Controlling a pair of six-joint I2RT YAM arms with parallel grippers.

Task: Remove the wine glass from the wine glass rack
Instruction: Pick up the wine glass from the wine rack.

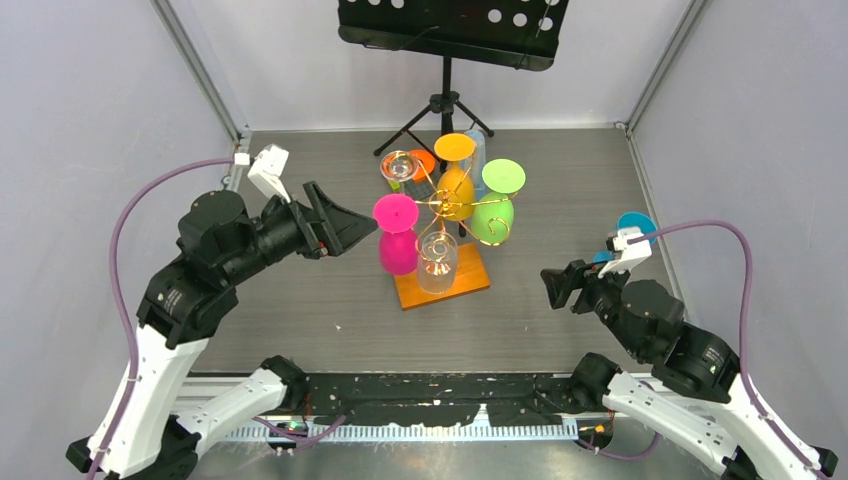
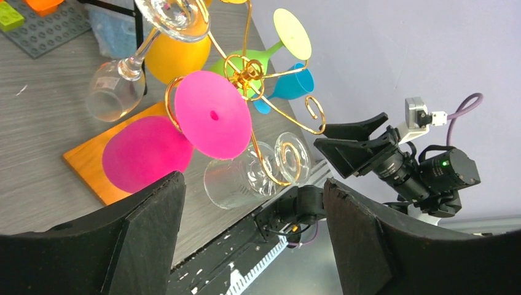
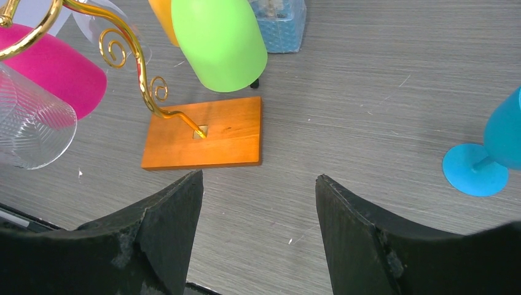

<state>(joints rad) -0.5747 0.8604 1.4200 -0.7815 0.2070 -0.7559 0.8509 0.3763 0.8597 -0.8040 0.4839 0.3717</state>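
The wine glass rack [image 2: 244, 66] stands in the middle of the bench [image 1: 300, 310] on its orange base [image 3: 227, 132], with five glasses hanging upside down from its gold wire arms. A blue glass [image 3: 477, 177] stands upright on the bench, well apart from the rack and over toward the right arm [image 1: 660, 330], so that one is already off.

The left fingers [image 2: 147, 227] are spread wide and hold nothing. They hover just beside the pink glass [image 1: 397, 250] without touching it, and I take that glass to be the next to come off. The right fingers [image 3: 166, 227] are also apart and empty, and they point at the base from some way off.

By my judgement, nearly all of this removal is left to do. The fingers have yet to close on a glass, slide its foot out of the wire, and carry it clear.

Counted from biggest to smallest:
- One bench.
- One black music stand [image 1: 446, 30] at the back.
- Two arms, the other being the left arm [image 1: 215, 260].
- One rack.
- Six wine glasses: the front clear glass [image 1: 437, 262], the rear clear glass [image 1: 400, 166], the pink one, an orange glass [image 1: 457, 190] and a green glass [image 1: 492, 218] on the rack, plus the blue one on the bench.
- One blue container [image 3: 279, 24] behind the rack.
- One grey studded plate [image 2: 49, 31].
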